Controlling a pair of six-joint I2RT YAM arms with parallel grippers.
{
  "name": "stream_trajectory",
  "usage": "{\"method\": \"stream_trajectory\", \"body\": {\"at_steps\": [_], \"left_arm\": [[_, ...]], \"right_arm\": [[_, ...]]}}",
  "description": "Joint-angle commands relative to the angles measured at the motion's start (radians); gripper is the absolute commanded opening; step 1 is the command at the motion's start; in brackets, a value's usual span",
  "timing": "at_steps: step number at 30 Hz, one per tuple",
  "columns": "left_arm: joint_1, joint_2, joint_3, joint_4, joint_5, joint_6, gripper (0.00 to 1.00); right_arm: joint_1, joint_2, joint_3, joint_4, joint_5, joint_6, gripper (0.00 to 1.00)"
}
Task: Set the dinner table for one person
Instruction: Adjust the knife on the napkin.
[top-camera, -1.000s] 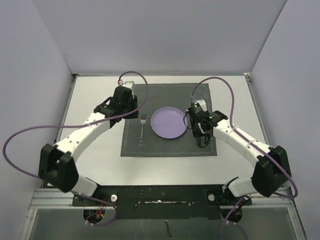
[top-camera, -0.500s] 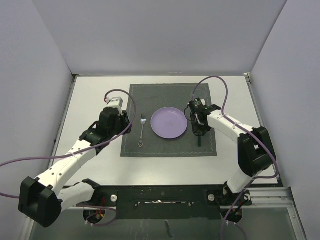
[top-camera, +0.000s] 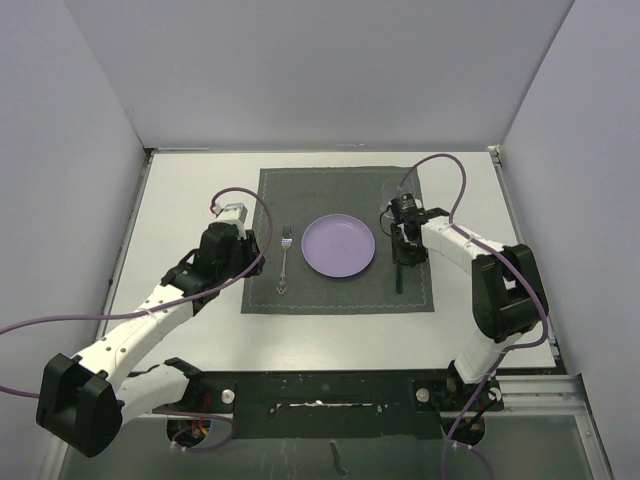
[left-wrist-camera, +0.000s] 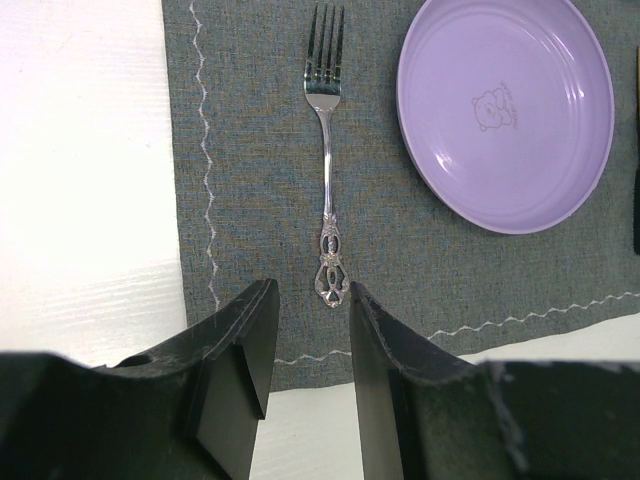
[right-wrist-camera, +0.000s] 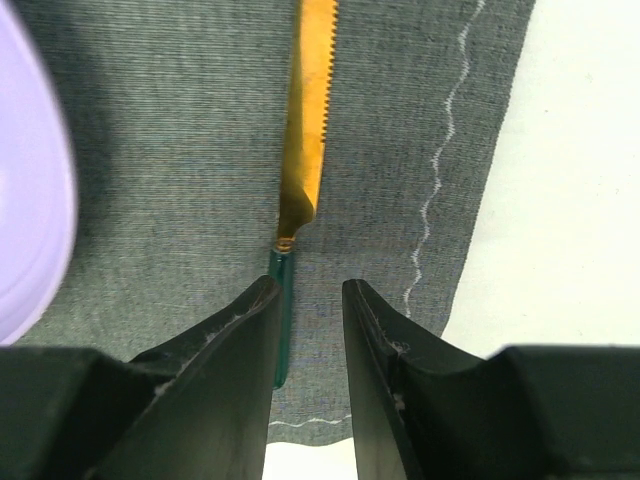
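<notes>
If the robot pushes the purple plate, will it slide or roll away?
The purple plate lies flat on the grey cloth placemat, so it probably won't roll or tip. The woven cloth likely grips it, so a push may drag or bunch the placemat. It looks like thin plastic: probably light, stiff, and not easily broken.

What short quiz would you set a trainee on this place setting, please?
1. In the top view, which side of the purple plate is the fork on?
2. True or false: the knife lies on the grey placemat.
3. The left gripper is: A clamping the fork; B open, near the fork's handle end; C over the plate.
Key: 1 left; 2 true; 3 B.
</notes>
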Motion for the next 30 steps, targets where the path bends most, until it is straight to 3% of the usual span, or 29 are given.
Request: {"method": "stream_trajectory", "body": {"at_steps": [1, 9, 30], "left_arm": [[0.001, -0.022, 0.015, 0.062, 0.018, -0.011, 0.33], [0.001, -0.018, 0.016, 0.053, 0.015, -0.014, 0.33], [0.001, -0.031, 0.026, 0.022, 0.015, -0.011, 0.33]], "right_arm": [[-0.011, 0.004, -0.009, 0.045, -0.032, 0.014, 0.3], [-0.015, 0.014, -0.037, 0.081, -0.109, 0.043, 0.27], [-0.034, 0.029, -0.069, 0.09, -0.123, 0.079, 0.25]]}}
